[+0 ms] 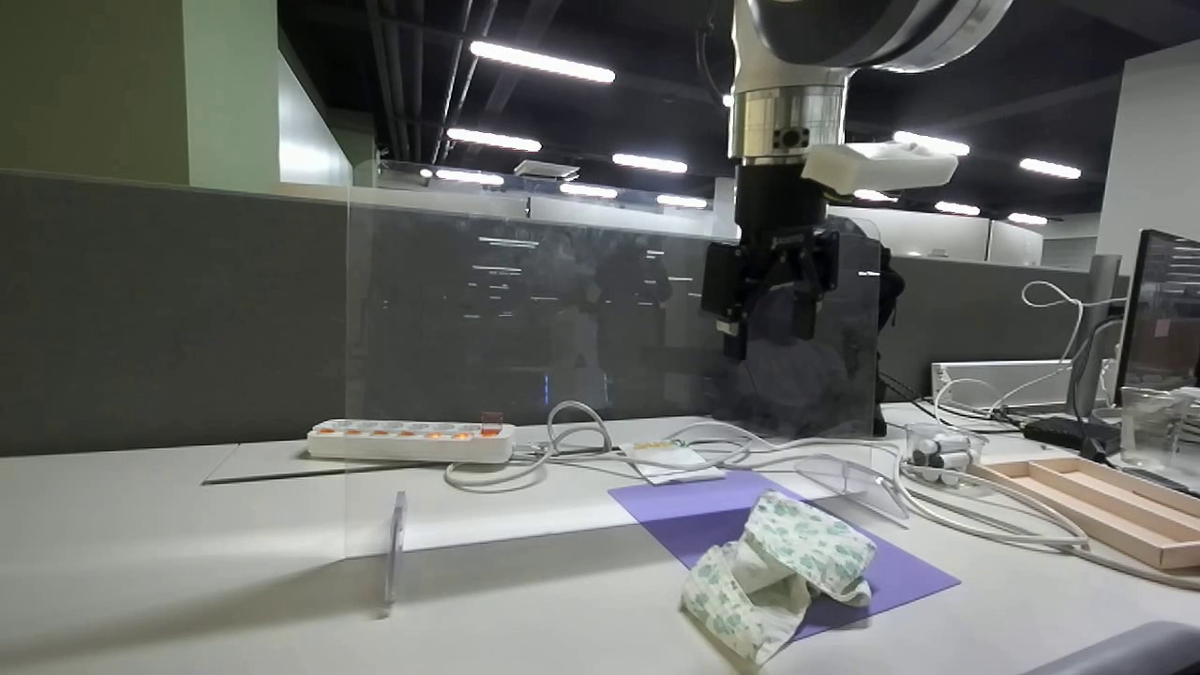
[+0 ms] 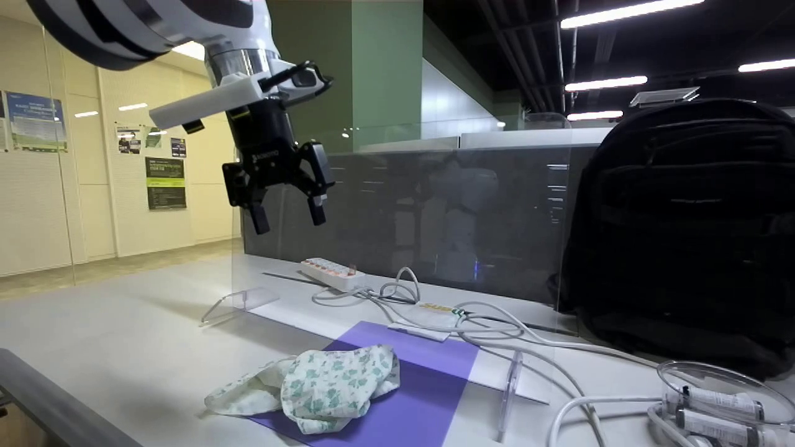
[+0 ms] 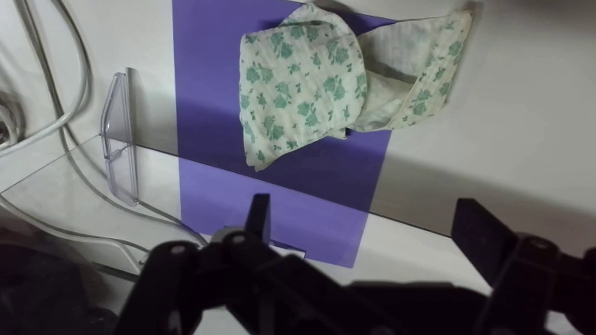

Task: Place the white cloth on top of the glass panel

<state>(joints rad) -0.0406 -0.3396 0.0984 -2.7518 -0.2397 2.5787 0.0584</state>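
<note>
In an exterior view: jaws parted, empty; white cloth (image 1: pixel 806 548) at their six o'clock | in an exterior view: glass panel (image 2: pixel 404 223) upright behind it | wrist view: cloth toward twelve; best centre above, pinch fold, clear panel's top.

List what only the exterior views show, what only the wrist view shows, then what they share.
Only the exteriors: the robot arm and the second foot of the glass panel; in an exterior view, also a wooden tray and a monitor.

Only the wrist: a steep downward look at the white cloth; no object I can identify is unique to it.

Shared: the cloth, the purple sheet partly beneath it, the open fingers, cables, and part of the panel with one foot.
</note>
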